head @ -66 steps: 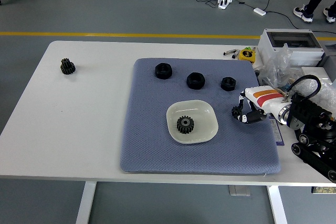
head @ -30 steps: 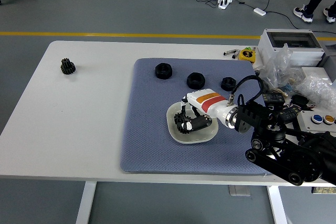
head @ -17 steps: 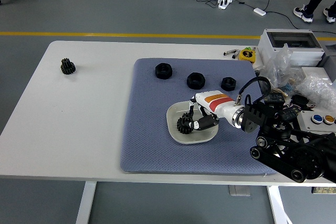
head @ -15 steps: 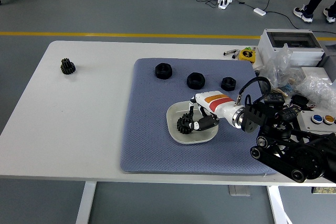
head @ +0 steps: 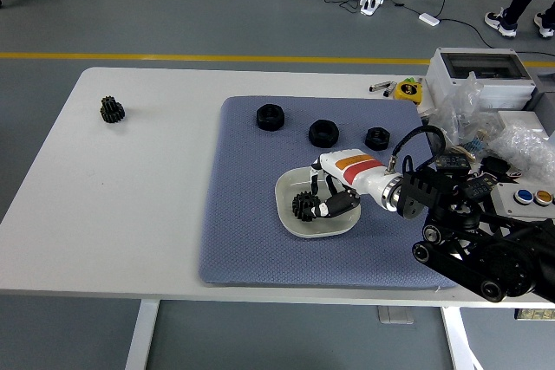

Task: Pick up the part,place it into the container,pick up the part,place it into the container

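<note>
My right hand point(head: 332, 200) reaches in from the right and hovers low over the white bowl point(head: 290, 220) on the blue-grey mat point(head: 251, 231). Its fingers are curled on a small black part that is mostly hidden under the hand. A black gear point(head: 303, 205) lies in the bowl just left of the fingers. Three black nuts stand in a row at the back of the mat: the left one point(head: 270, 116), the middle one point(head: 323, 133) and the right one point(head: 376, 138). Another black gear point(head: 111, 110) stands far left on the white table. The left arm is out of view.
A grey box point(head: 477, 71), plastic bags point(head: 473, 114) and a button panel point(head: 529, 197) crowd the table's right edge. A yellow tape measure point(head: 407, 90) and pens lie behind the mat. A person's legs show at the top right on the floor.
My right hand carried a black part from the mat's right side leftward to the bowl. In the last half second it has barely moved.
</note>
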Controlling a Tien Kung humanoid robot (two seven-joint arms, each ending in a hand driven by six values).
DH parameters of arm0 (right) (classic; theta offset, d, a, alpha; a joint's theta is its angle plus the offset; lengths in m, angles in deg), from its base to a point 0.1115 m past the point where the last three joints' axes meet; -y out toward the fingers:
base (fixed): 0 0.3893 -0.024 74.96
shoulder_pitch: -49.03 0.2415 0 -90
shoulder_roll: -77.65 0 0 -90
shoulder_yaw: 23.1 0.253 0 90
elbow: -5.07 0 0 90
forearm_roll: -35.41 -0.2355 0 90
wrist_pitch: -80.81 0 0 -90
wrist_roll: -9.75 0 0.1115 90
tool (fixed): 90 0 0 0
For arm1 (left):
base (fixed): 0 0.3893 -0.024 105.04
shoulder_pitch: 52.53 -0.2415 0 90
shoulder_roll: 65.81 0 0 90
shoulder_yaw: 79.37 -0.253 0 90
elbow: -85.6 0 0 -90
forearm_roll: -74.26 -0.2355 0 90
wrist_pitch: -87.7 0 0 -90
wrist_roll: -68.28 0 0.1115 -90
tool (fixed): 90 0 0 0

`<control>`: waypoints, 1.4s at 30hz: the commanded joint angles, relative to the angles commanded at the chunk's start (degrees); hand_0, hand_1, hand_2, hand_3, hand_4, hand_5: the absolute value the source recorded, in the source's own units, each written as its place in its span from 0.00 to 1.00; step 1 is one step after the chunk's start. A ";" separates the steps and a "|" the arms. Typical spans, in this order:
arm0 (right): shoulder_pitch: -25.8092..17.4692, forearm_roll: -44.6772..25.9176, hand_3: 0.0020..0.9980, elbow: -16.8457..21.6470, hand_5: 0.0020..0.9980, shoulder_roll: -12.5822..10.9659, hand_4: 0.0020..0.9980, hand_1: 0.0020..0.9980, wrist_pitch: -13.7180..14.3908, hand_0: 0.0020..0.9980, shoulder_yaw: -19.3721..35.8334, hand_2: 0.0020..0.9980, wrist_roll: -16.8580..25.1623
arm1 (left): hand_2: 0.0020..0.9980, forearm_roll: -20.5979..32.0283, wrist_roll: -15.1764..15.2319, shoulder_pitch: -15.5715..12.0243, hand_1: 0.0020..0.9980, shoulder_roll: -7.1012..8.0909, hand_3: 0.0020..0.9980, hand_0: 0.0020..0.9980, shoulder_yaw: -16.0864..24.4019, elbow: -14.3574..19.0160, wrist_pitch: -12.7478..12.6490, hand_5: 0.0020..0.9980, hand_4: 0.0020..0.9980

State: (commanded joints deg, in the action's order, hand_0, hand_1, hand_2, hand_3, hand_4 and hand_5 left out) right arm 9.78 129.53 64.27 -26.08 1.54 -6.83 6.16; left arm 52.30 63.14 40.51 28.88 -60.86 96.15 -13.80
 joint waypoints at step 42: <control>-9.36 -14.06 0.61 17.53 0.45 -10.89 0.98 0.60 13.05 0.42 20.37 0.70 5.60 | 0.84 1.97 0.45 0.15 0.78 0.05 0.76 0.76 -1.67 -0.03 -0.05 0.65 0.77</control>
State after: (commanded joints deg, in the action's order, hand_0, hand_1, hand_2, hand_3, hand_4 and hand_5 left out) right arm 0.42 115.47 81.80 -36.97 14.59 13.54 11.76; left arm 54.27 63.60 40.66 28.93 -62.53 96.11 -13.84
